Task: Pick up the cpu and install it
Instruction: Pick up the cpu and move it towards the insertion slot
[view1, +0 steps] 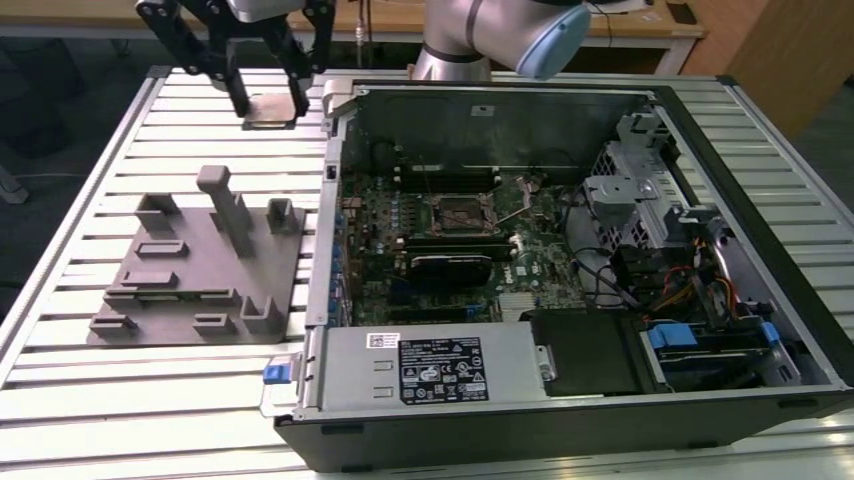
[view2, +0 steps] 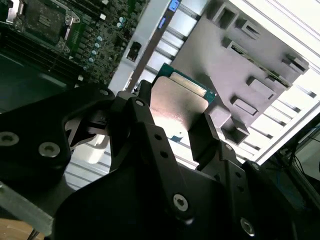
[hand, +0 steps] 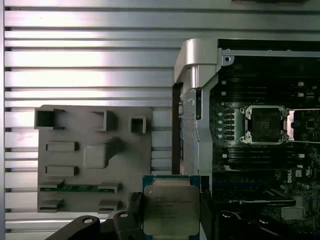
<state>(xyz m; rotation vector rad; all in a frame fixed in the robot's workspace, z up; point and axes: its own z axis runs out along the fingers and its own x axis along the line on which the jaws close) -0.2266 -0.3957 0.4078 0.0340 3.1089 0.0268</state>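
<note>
- In the exterior view, the pincer (view1: 274, 98) hangs over the slatted metal table (view1: 134, 400). Its two black fingers press on opposite edges of the cpu (view1: 276, 110). The open computer case (view1: 534, 432) lies to the exterior view's right of the pincer. The grey fixture plate (view1: 187, 300) lies on the table, nearer the camera than the pincer
- In the second wrist view, we see the cpu (view2: 180, 100) pinched between the fingers (view2: 150, 135), its silvery top towards us and a green rim at its far edge. Beyond the pincer (view2: 175, 111) are the fixture plate (view2: 235, 60) and the motherboard (view2: 85, 30)
- In the first wrist view, the cpu (hand: 171, 202) sits in the pincer (hand: 170, 216), and the table's slats (hand: 90, 65) and the fixture plate (hand: 95, 160) lie below. The black cpu socket (hand: 265, 124) is inside the case (hand: 192, 65), well apart from the pincer
</note>
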